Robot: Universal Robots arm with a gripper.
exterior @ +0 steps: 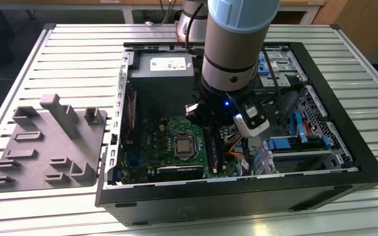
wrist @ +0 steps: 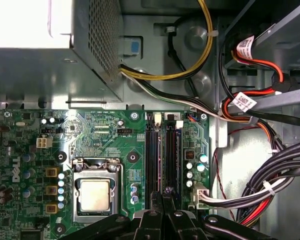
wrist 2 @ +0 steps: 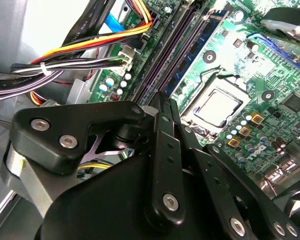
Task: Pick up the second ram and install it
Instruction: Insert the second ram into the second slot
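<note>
Black computer case (exterior: 241, 196) first, then the green board (wrist: 105, 130) inside it. We see the gripper (wrist 2: 162, 107) clenched, nothing visible between its fingers, poised over the long slots just beside the processor (wrist: 94, 195). The second ram (wrist 2: 197, 52) appears to stand in the slot nearest the processor. If it sits tilted or half-seated, pressing could bend it, and the loose wires (wrist 2: 90, 45) beyond the slots could snag.

Your gripper (wrist: 163, 200) tips meet over memory slots (wrist: 160, 155); second ram hidden or indistinguishable there. Arm (exterior: 232, 54) covers case interior at 1 o'clock of processor (exterior: 184, 146).
</note>
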